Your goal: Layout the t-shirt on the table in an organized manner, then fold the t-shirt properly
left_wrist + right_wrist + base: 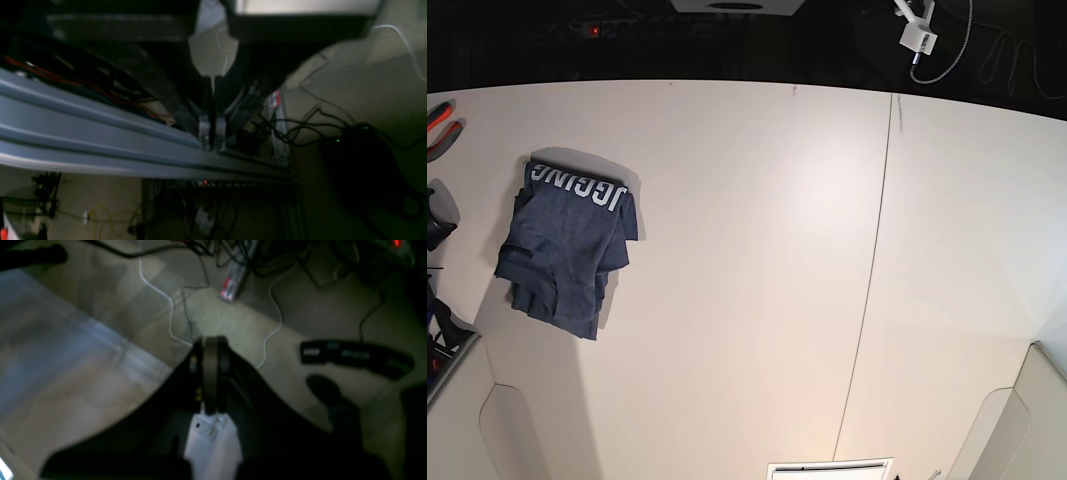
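Note:
The t-shirt (567, 250) lies as a compact, roughly folded navy bundle near the left side of the table (757, 280), with white lettering along its far edge. Only my left gripper shows in the base view, at the very top edge. In the left wrist view my left gripper (212, 143) is shut on nothing, its pale pads (204, 131) pressed together beside a grey metal rail (83, 133). My right gripper (210, 341) in the right wrist view is also shut and empty, hanging over a carpeted floor. The t-shirt is out of view in both wrist views.
A thin dark seam (872, 260) crosses the table right of centre. Red-handled tools (439, 130) and dark items sit at the left edge. A white device (919, 38) hangs beyond the far edge. Cables (277, 316) and a black power strip (357, 356) lie on the floor.

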Controlling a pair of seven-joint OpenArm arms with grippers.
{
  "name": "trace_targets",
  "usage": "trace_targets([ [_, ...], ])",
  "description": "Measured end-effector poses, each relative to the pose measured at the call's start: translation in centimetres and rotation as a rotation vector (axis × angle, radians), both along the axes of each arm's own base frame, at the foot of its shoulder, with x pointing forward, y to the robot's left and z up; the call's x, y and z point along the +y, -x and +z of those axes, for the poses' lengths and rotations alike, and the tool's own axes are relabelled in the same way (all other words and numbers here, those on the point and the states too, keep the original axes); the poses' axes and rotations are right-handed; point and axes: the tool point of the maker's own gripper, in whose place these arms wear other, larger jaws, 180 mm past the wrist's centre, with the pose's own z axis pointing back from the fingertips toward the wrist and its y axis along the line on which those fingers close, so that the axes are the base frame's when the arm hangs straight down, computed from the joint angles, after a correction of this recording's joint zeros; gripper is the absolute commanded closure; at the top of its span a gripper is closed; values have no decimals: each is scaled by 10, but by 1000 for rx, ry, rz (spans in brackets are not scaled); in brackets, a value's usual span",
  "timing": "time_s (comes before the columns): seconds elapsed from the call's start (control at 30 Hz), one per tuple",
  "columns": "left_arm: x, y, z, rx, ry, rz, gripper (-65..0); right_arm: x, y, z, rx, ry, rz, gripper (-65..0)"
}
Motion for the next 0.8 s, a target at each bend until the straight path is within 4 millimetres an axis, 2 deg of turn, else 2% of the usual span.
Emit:
trace_targets([
  [0.1, -5, 7, -13, 34, -16, -19, 0, -6, -8, -20, 15, 60, -66, 0],
  [0.27, 4, 20, -41, 69, -96, -71, 0, -8, -29, -52, 29, 153, -181, 0],
  [0.33, 9, 20, -52, 68, -124, -83, 0, -2, -39, -62, 33, 156, -212, 0],
  [0.4, 13, 15, -62, 60, -140, -77, 0, 7, -64, -73, -36, 145, -265, 0],
  [0.53, 34, 3, -89, 104, -269, -71, 0, 26, -108, -90, -152, 141, -365, 0],
  [0.67, 38, -1, -104, 142, -309, -128, 0, 52, -136, -96, -159, 114, -393, 0],
  [0.8, 37, 5, -117, 195, -336, -219, 0, 68, -149, -97, -166, 96, -406, 0],
])
